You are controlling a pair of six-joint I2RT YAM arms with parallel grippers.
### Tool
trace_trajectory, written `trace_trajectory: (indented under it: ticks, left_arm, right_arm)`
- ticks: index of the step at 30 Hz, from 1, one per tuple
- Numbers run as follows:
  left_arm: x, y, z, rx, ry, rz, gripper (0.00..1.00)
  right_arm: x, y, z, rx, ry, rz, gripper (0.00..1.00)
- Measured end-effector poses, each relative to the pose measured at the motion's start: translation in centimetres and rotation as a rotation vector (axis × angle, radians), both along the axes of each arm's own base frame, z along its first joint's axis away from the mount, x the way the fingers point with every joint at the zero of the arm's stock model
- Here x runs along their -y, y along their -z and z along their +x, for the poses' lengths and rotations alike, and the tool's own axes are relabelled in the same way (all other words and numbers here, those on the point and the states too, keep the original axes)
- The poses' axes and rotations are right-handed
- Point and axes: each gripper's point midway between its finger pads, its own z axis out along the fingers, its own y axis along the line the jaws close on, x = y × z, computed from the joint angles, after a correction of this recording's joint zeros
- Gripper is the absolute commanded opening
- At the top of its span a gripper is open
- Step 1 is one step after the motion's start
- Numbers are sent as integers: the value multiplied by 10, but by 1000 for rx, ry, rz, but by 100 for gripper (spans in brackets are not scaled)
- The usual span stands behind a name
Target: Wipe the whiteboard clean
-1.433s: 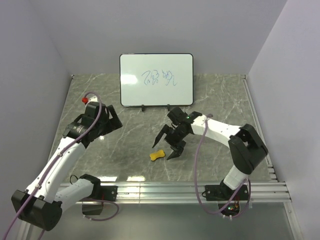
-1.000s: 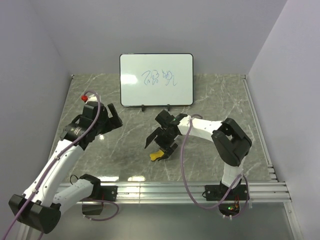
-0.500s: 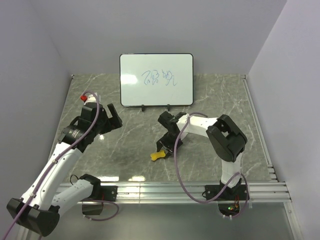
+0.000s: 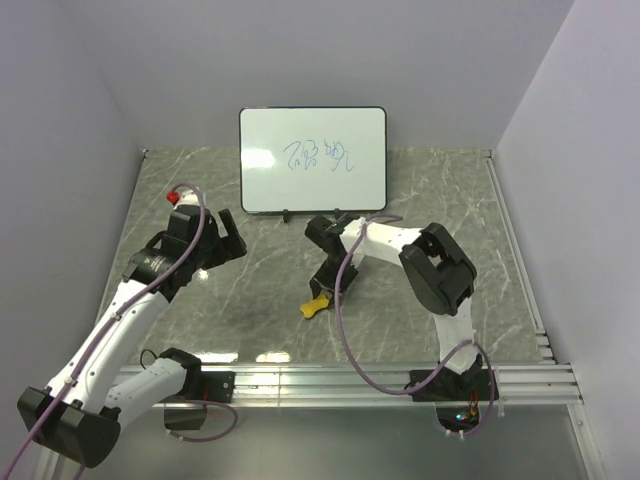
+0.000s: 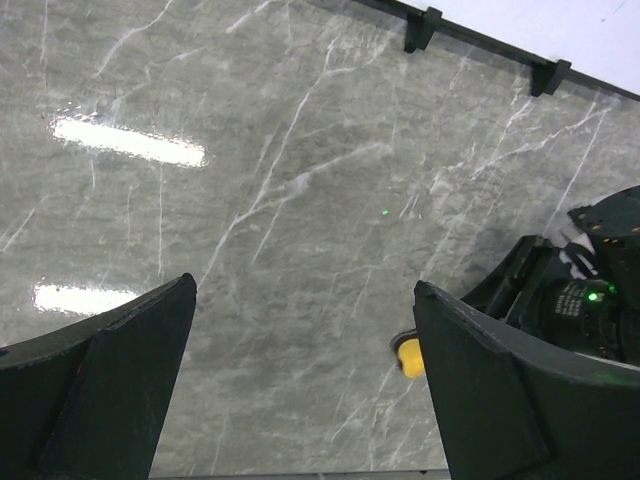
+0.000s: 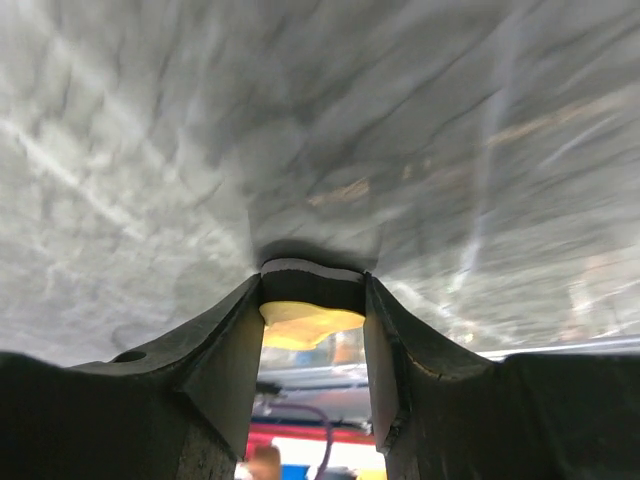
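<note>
On table [image 4: 450, 200], right gripper [image 6: 312, 290] is pinching eraser [image 4: 316, 306]; square hold needed before wiping whiteboard [image 4: 312, 160]; left gripper [image 5: 305, 290] is gaping wide.

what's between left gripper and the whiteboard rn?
Nothing, just bare marble table between the left gripper and the whiteboard, per the top and left wrist views. The right gripper, shut on the yellow eraser, sits aside.

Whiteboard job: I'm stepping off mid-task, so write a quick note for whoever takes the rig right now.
Left gripper: open, holding nothing.
Right gripper: jaws closed on the yellow eraser, low, in front of the whiteboard.
The whiteboard stands upright at the far side, blue scribbles untouched.
Done: eraser gripped.
Left: lift it, carry it to the board, wipe off the writing.
</note>
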Motion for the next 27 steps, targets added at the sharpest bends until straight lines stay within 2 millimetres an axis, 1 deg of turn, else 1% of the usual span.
trace_trajectory:
  ticks: [2,5,8,10,12,14,15,17,18,19,21,22,25,27]
  left_arm:
    - [0,2,0,-6,0,3,97]
    - [0,4,0,-13,2,8,97]
    - [0,8,1,-27,4,16,96]
    - [0,10,2,-35,5,19,96]
    - [1,13,2,-46,5,22,96]
    - [1,15,3,-52,4,24,96]
    - [1,15,3,-55,4,25,96]
    - [1,18,2,-66,3,27,96]
    - [1,19,2,-71,1,27,96]
    - [1,19,2,-75,0,26,96]
    - [1,21,1,-82,0,24,96]
    - [2,21,0,-85,2,22,96]
    - [2,22,0,-90,-1,17,96]
    - [3,21,0,-92,1,16,97]
  right_arm:
    - [12,1,5,13,-20,-33,0]
    - [43,-4,27,76,-80,-131,0]
    - [89,-19,66,205,-140,-254,0]
    - [118,-29,86,268,-170,-317,0]
    - [143,-40,106,334,-202,-362,0]
    - [158,-49,123,396,-242,-391,0]
    - [160,-52,130,425,-269,-396,0]
    - [156,-54,140,472,-331,-386,21]
    - [152,-53,144,493,-359,-377,42]
    - [150,-52,146,504,-382,-371,50]
    - [146,-47,147,515,-427,-359,58]
    - [144,-46,148,519,-449,-355,66]
    - [141,-43,151,532,-487,-349,72]
    - [140,-43,153,545,-501,-347,73]
